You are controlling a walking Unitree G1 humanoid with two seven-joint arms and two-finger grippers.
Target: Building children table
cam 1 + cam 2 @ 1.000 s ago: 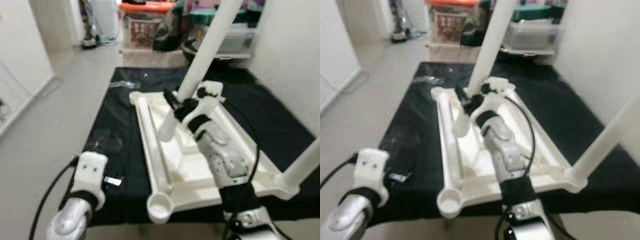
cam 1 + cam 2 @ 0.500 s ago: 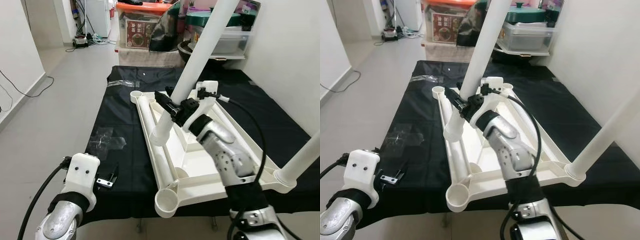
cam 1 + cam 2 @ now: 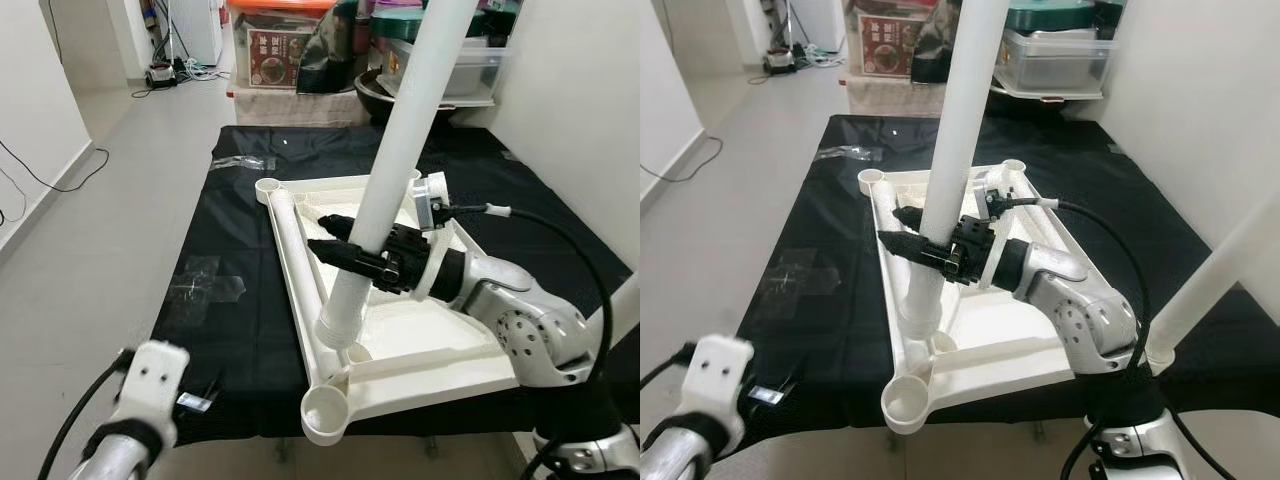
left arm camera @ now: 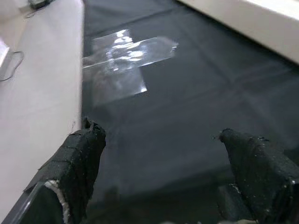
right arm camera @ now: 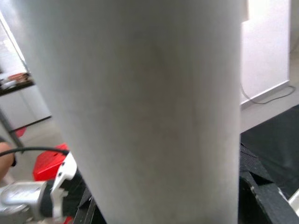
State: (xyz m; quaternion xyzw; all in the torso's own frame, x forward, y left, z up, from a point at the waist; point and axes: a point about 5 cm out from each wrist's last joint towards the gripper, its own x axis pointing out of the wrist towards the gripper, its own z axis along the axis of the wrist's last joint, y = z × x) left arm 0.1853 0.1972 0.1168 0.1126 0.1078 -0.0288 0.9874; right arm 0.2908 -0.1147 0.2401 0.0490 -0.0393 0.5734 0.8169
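A white children's table top [image 3: 400, 330] lies upside down on a black mat [image 3: 240, 250]. My right gripper [image 3: 352, 245] is shut on a long white tube leg [image 3: 395, 160], which leans up and away. The leg's lower end [image 3: 338, 328] hangs just behind the near-left corner socket [image 3: 325, 413], apart from it. In the right wrist view the leg [image 5: 149, 112] is very close. A second white leg [image 3: 1220, 280] stands in the near-right corner. My left gripper [image 4: 168, 163] is open over the mat near its front-left edge, holding nothing.
A clear plastic sheet [image 3: 210, 285] lies on the mat left of the table top. Storage boxes [image 3: 275, 45] and a dark bag stand beyond the mat's far end. A white wall [image 3: 580, 120] runs along the right. Grey floor [image 3: 100, 220] lies to the left.
My right gripper has swung the leg's lower end along the left rail toward the near-left corner socket. The left arm has dropped lower at the mat's front edge.
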